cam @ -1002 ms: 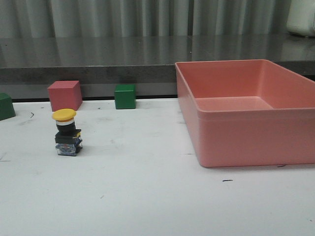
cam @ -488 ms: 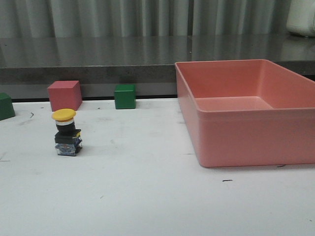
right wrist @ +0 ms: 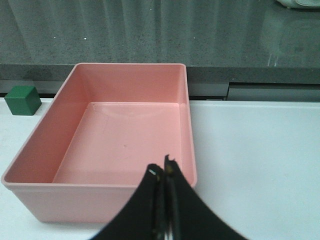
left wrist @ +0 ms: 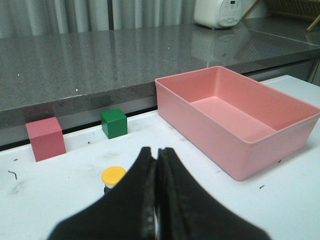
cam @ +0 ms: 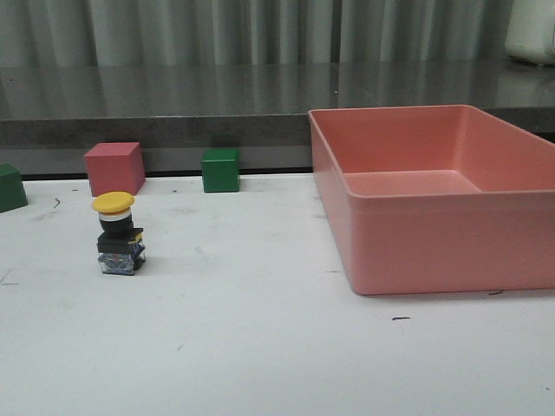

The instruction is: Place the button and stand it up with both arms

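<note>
Yellow-capped black button (cam: 117,234); pink bin (cam: 434,195)

No readable text, labels, brands or numbers anywhere; appliance panel markings too blurred.

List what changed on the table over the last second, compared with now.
Nothing visibly changed. The button stands upright with its yellow cap on top in the same spot on the table, and the pink bin and the blocks have not shifted. No arm shows in the front view.
</note>
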Controlling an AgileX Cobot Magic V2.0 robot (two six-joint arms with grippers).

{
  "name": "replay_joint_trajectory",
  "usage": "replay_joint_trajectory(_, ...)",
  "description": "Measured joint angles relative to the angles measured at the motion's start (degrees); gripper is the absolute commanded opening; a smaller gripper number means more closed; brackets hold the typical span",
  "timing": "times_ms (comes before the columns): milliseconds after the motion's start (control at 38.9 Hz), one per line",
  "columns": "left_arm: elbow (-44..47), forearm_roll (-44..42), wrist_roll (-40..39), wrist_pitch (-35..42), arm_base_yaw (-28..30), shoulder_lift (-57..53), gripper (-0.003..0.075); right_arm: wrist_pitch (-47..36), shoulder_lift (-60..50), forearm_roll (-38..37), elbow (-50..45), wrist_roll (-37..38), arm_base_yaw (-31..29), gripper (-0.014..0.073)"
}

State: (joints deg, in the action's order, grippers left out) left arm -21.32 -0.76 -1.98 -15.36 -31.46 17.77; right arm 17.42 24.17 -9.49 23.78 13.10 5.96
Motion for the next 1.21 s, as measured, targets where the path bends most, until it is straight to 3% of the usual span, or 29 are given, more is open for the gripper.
replay_joint_trajectory(128,3.25,-0.7,-1.35,0.0,3.78,-4.05,-0.002,0.0,0.0,0.0,0.0,0.0,0.0,-0.007)
replay_joint_trajectory(411,12.32,-0.59,-1.84,0.39,23.47,-17.08,-0.002,0.0,0.0,0.0,0.0,0.0,0.0,-0.007)
replay_joint_trajectory(642,18.67,0.76,-1.86,2.08,34.27,-18.01,-0.002,0.0,0.0,0.0,0.0,0.0,0.0,-0.007)
replay_joint_trajectory(874,21.43,1.8,-1.96,6.08,36.2,-18.01,-0.002,0.0,0.0,0.0,0.0,0.0,0.0,-0.007)
replay_joint_trajectory(1208,21.43,2.15,-1.96,6.07,36.2,-18.01,-0.002,0.0,0.0,0.0,0.0,0.0,0.0,-0.007)
